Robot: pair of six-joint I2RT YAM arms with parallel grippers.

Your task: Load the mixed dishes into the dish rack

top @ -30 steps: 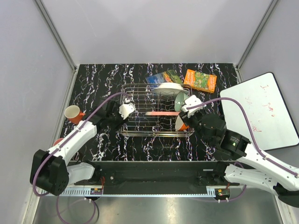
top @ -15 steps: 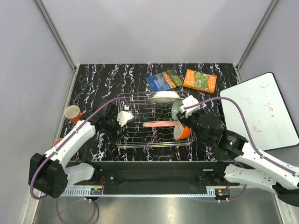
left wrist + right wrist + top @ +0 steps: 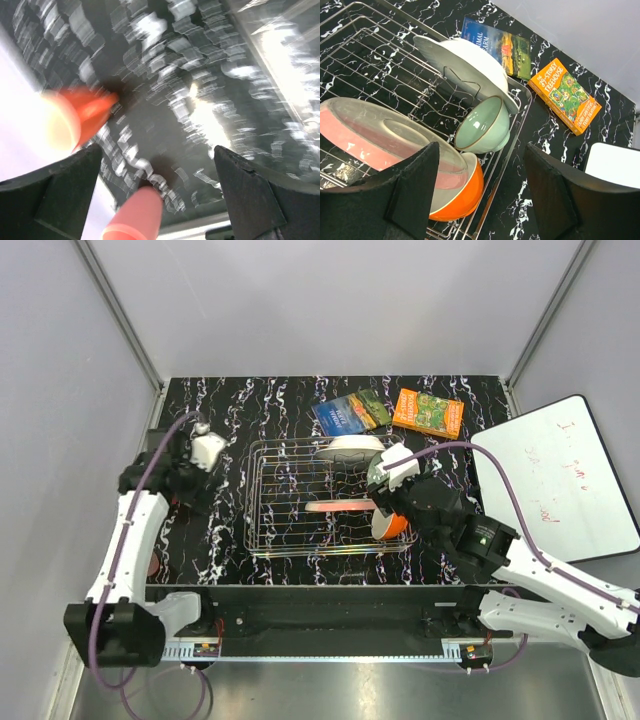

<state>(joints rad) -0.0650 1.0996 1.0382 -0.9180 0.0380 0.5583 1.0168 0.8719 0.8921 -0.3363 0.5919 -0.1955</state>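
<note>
The dish rack is parked mid-bench, its right half loaded with the pink-and-cream plate, white plate, orange bowl and green bowl. The right gripper is held spread over the bowls, nothing pinched; the left gripper is spread too, by the left edge, over a blurry orange cup.

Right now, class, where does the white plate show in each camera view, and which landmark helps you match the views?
Top external: the white plate is near the picture's centre, at the far end of the dish rack.
Left wrist: not in it.
Right wrist: upper middle, leaning in the rack.
Shared landmark: the orange book, right of the plate in both views.
</note>
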